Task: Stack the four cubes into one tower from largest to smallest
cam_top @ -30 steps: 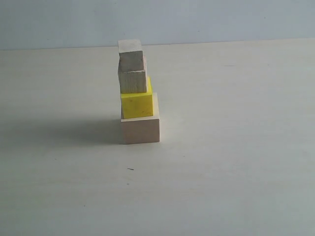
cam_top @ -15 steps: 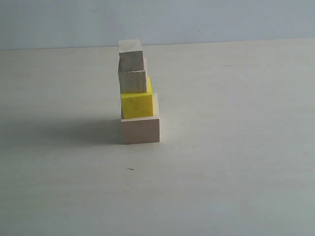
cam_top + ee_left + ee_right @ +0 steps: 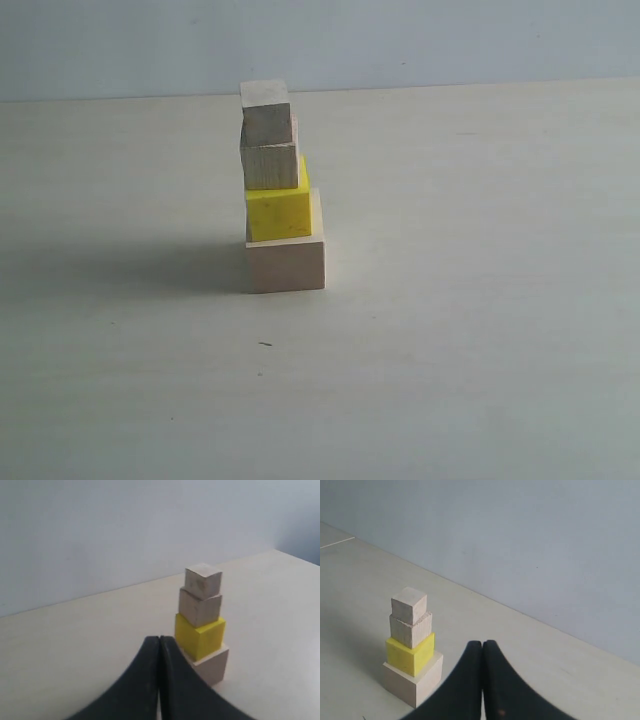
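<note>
The tower stands upright on the table. Its base is the largest pale wood cube, then the yellow cube, the smaller wood cube and the tiniest wood cube on top. The same stack shows in the left wrist view, with the yellow cube, and in the right wrist view, with the yellow cube. My left gripper is shut and empty, apart from the stack. My right gripper is also shut and empty, apart from it. Neither arm shows in the exterior view.
The pale table runs back to a plain light blue wall. A tiny dark speck lies on the table in front of the stack.
</note>
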Controlling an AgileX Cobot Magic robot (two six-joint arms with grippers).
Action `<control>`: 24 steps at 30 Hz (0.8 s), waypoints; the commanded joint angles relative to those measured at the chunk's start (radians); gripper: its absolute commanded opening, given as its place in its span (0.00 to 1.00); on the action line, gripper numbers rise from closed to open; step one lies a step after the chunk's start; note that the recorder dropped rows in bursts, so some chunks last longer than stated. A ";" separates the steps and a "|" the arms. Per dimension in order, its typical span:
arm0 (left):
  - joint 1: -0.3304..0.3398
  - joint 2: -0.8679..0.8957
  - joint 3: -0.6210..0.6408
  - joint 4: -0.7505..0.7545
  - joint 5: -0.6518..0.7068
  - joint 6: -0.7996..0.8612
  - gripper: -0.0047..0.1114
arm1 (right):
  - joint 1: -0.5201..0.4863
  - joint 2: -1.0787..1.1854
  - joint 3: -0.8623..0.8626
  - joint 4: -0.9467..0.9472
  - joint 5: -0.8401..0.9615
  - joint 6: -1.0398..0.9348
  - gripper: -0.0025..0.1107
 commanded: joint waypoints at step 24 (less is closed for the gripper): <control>0.442 -0.176 0.343 -0.116 -0.194 0.024 0.04 | -0.004 -0.004 0.004 0.002 -0.006 0.000 0.02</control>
